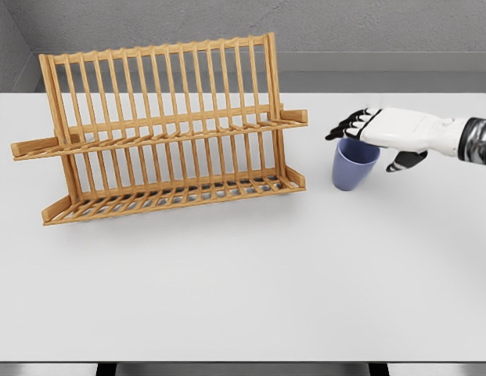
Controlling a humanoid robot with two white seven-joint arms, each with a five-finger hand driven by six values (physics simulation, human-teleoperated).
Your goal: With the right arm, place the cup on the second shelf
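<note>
A: Where's the blue plastic cup (354, 165)?

B: Upright on the white tabletop (243, 290), just right of the slatted wooden dish rack (160, 129). White right hand (383, 131) sits over its rim, black fingers (346, 125) spread, gripping nothing.

A: So the cup's straight below the palm, axis vertical?

B: Yes. Left arm not visible.

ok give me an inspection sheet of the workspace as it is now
surface: white table, flat, evenly lit
job's things: blue cup upright on the table, right of the wooden dish rack; both rack shelves hold nothing
clutter: nothing seen
hands: right hand over the cup's rim, fingers spread, cup not lifted; left hand not in view
cables: nothing seen
surroundings: grey wall behind the table
</note>
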